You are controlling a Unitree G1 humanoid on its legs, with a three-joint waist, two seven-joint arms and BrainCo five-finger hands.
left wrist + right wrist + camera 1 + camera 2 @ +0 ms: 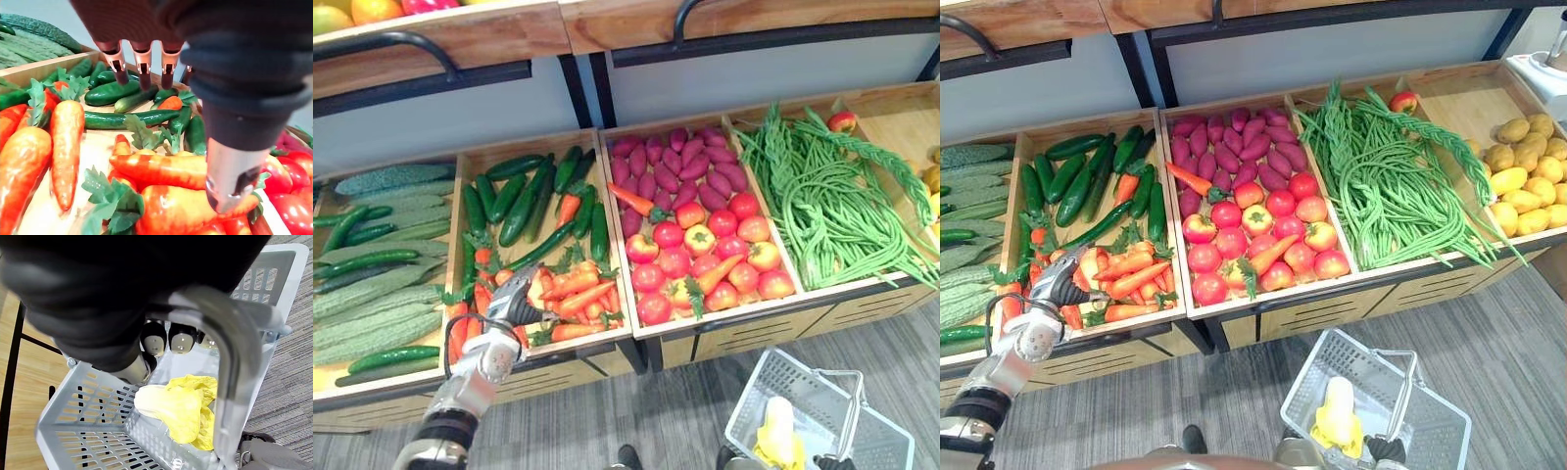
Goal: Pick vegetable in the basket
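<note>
Left hand [512, 297] spread over orange, leafy-topped carrots [576, 294]; pale grey perforated plastic basket [83, 416] gripped by the right hand [161, 340].
The left hand's fingers [142, 61] are stretched straight above the carrots in the wooden display crate [499, 149], and nothing is grasped. The basket's curved grey handle [230, 362] is enclosed by the right hand's curled fingers. A yellow-white leafy vegetable [181, 411] is seen lying inside the basket.
</note>
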